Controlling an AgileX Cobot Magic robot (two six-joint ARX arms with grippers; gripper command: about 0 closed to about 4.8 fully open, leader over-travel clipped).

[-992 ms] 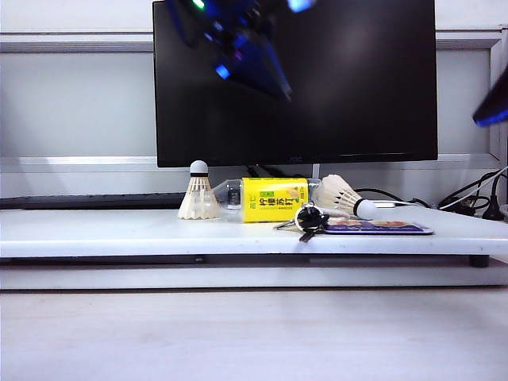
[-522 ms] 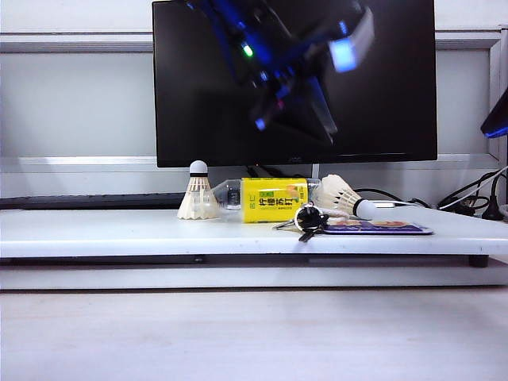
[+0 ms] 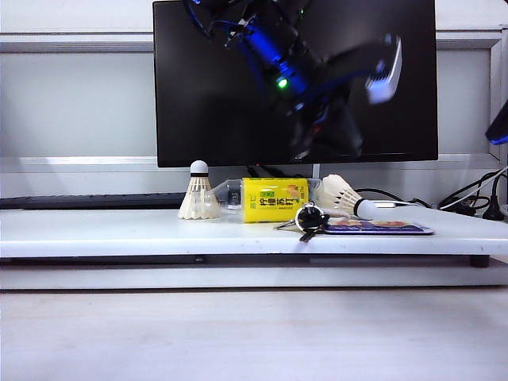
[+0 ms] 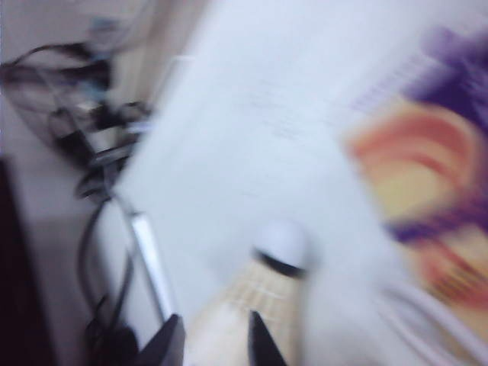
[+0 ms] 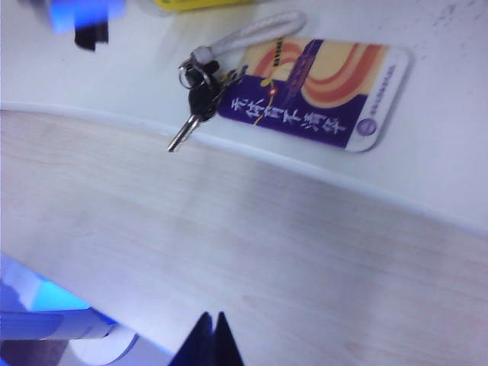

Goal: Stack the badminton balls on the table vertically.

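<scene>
Above the right-hand, toppled white feather shuttlecock point(image 4: 255, 320), cork tip pointing right, hovers the left pincer point(image 4: 216, 339), parted and empty; right pincer point(image 5: 210, 335) clenched, farther off.

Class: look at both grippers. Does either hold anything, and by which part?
Nothing is held. The left gripper, jaws apart, hangs above the lying shuttlecock; the right gripper is shut on nothing.

upright shuttlecock point(image 3: 198, 195): cream-white feather skirt, white cork tip, black band
lying shuttlecock point(image 3: 346, 196): same cream-white, white tip
bottle point(image 3: 270, 198): clear, yellow label with dark print
card point(image 5: 314, 90): purple, orange and cream arcs, white characters
keys point(image 5: 197, 95): dark heads, silver blade
table point(image 3: 119, 230): white
monitor point(image 3: 198, 103): black
</scene>
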